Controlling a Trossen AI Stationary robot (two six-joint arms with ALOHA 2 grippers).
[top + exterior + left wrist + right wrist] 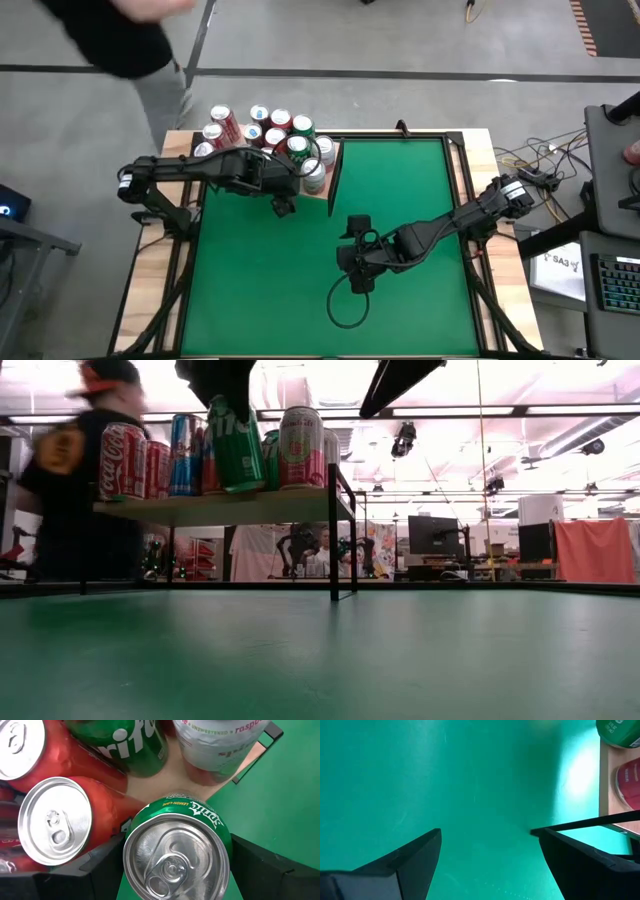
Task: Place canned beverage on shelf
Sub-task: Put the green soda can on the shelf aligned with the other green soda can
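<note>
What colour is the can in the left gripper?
Green, a Sprite can with a silver top, clearest in the left wrist view.

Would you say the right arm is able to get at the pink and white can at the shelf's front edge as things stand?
Probably not cleanly. The left gripper, holding the green Sprite can, sits right beside the pink and white can on the shelf. The right gripper hangs open over bare green table, well away.

Two dark arms with round joints, left arm (190, 170) and right arm (440, 228), a thin black cable looping below the right one, wide flat black fingers (405, 862) on each
</note>
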